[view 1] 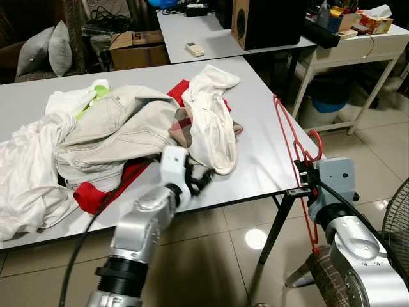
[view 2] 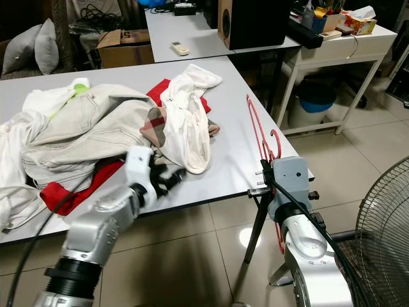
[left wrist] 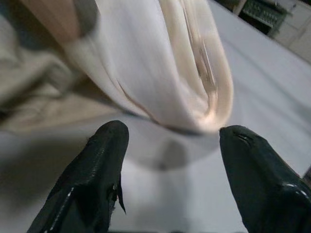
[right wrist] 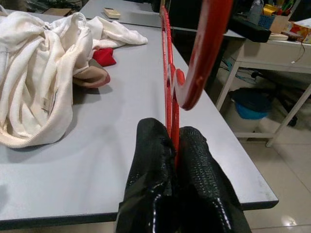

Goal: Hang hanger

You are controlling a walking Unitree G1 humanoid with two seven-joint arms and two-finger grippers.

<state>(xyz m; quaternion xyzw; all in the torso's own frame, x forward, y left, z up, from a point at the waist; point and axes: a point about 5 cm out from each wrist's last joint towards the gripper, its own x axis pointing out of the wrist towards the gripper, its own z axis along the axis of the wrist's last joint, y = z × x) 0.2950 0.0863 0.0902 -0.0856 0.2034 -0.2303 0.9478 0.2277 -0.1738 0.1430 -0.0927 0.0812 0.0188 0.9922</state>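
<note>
Pinched tight on the thin red wire of the hanger (right wrist: 168, 77), the black fingers (right wrist: 194, 170) of the right gripper (view 1: 305, 174), just off the table's right edge near its front right corner. Hanger held upright and edge-on, hook (right wrist: 204, 53) curling out above the fingers, frame running along the right edge of the grey table (view 1: 255, 109) and partly dropping below it beside the table leg. Spread wide and holding nothing, the fingers (left wrist: 97, 160) of the left gripper (view 1: 199, 181), low over the table's front edge, aimed at the drooping hem of a white garment (view 1: 211, 121). Hem close ahead of the open fingers, apart from them. Heaped across the left and middle of the table: a beige jacket (view 1: 115, 134), more white clothing (view 1: 25, 166), something red (view 1: 89, 192) underneath. Beyond the far edge, a second table with a remote control (view 1: 194, 47) and a dark speaker (view 1: 268, 22); at the right, a white desk (view 1: 358, 48) and part of a floor fan (view 1: 393, 217). Step in hand, by the look of it: hanger secured, garment about to be taken. Next move likely calls for closing the left fingers on the white hem, lifting it clear of the pile, then bringing hanger and cloth together without snagging the hook on the table's edge. No rail or rod to hang from visible, so the final spot cannot be told.
</note>
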